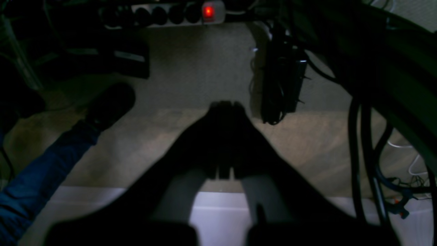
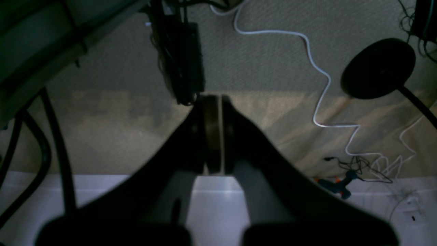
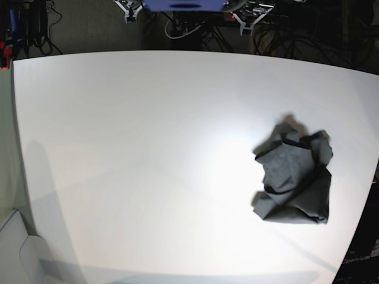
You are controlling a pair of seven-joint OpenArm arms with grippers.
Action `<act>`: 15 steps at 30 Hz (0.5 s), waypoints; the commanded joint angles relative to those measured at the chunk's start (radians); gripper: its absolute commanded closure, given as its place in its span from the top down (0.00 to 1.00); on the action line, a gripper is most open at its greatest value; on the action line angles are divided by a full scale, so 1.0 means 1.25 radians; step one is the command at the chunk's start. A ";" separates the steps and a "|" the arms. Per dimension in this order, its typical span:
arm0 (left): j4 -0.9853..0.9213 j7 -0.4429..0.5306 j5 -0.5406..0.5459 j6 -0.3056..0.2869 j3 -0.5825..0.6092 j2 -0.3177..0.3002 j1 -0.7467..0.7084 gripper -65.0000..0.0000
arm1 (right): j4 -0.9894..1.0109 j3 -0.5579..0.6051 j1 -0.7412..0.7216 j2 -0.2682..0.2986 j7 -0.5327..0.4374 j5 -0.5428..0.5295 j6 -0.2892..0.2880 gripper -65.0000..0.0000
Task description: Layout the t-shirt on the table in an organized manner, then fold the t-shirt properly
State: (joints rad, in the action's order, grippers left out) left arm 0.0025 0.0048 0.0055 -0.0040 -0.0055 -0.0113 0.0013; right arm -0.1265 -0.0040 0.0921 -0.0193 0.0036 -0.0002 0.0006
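On the left wrist view we see the left gripper [image 1: 225, 106] pointing out past the bench [image 1: 218, 218] edge toward the carpeted floor [image 1: 191, 68]. Its jaws are pressed together with nothing between them. Beyond them lies a power strip [image 1: 177, 13] with a red lit switch, a dark box [image 1: 283, 82] with cables on the floor, and thick black cables [image 1: 358, 153] at the right. At the left we see a leg in blue trousers [image 1: 37, 177] ending in a dark shoe [image 1: 111, 104]. No shirt shows here.

Right wrist view next: the right gripper [image 2: 213, 102] also reaches out over the white bench [image 2: 218, 205] edge, jaws closed on each other, holding nothing. Floor beyond carries a white cable [image 2: 317, 71] snaking across, a round black stand base [image 2: 379, 68] at the right, and the same kind of dark box [image 2: 181, 58] at top. No shirt here either.

Base view: we see the big white bench [image 3: 148, 148] from above, both grippers in sight at the far edge. The t-shirt [image 3: 296, 177] sits crumpled in a heap on the bench near its right edge, about mid-depth, well apart from the far edge. It is bunched and folded over itself; we cannot tell collar or sleeves apart. A blue robot base [image 3: 183, 6] sits at the far edge, cables behind it.
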 commanded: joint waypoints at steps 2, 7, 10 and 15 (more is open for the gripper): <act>0.002 0.003 0.001 0.001 -0.001 -0.001 0.003 0.00 | -0.001 0.000 0.002 -0.002 0.003 -0.004 -0.004 0.00; 0.002 0.003 0.001 0.001 -0.001 -0.001 -0.003 0.00 | -0.003 0.001 0.001 -0.002 0.003 -0.004 -0.004 0.00; 0.002 0.003 0.001 0.001 -0.001 -0.003 -0.003 0.00 | -0.003 0.001 -0.001 -0.002 0.004 -0.004 -0.004 0.00; 0.002 0.002 0.001 0.000 -0.001 -0.006 -0.007 0.01 | -0.003 0.003 -0.001 -0.001 0.004 -0.004 -0.004 0.00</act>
State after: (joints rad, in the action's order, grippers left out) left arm 0.0029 0.0048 0.0055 -0.0040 -0.0055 -0.0162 -0.0017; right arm -0.1284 -0.0032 0.0917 -0.0193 0.0040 -0.0002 0.0006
